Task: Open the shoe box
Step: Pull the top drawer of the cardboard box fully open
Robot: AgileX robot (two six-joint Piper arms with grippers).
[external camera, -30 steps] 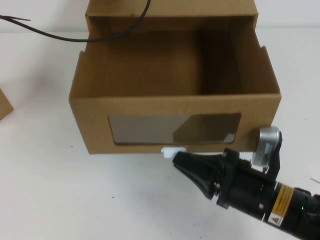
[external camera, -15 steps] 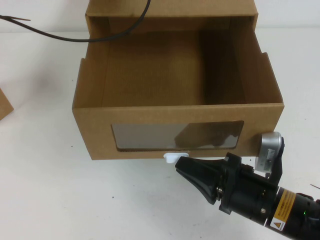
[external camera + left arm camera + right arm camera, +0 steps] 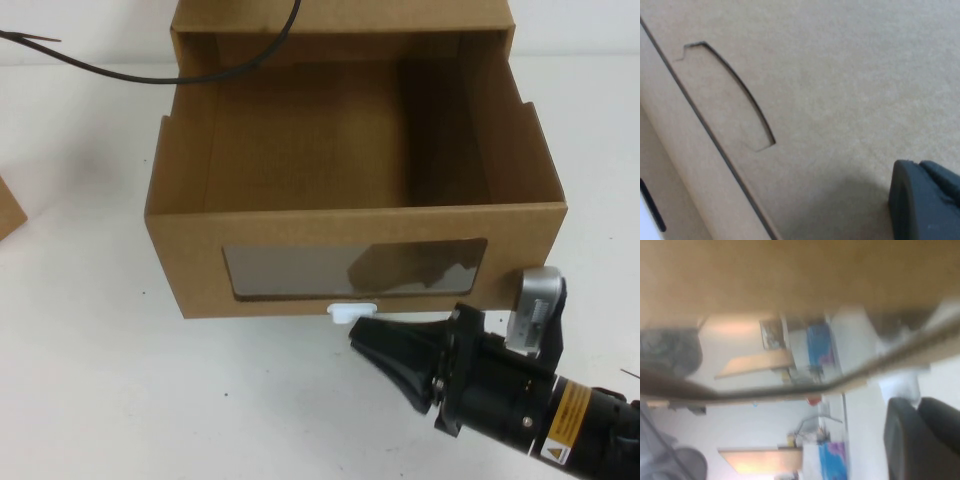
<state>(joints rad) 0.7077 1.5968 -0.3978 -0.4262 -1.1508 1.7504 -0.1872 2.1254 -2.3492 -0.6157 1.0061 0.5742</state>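
Observation:
The brown shoe box is a sleeve [image 3: 340,15] with a drawer [image 3: 185,265] pulled out toward me; the drawer is empty inside. On its front are a clear window [image 3: 300,268] and a small white pull tab [image 3: 350,311]. My right gripper [image 3: 362,330] reaches in from the lower right, its black fingertips shut on that tab. In the right wrist view the gripper [image 3: 917,402] is close under the drawer's front. My left gripper [image 3: 919,167] is outside the high view; its shut fingers rest against a flat cardboard face [image 3: 840,75] of the box.
A black cable [image 3: 120,70] runs across the table from the far left over the box's sleeve. The corner of another cardboard piece [image 3: 8,210] shows at the left edge. White table [image 3: 150,400] lies in front of and left of the drawer.
The drawer and the right gripper have come a little toward me, most of it in the first half second; the drawer's inside shows more. Little moved since.

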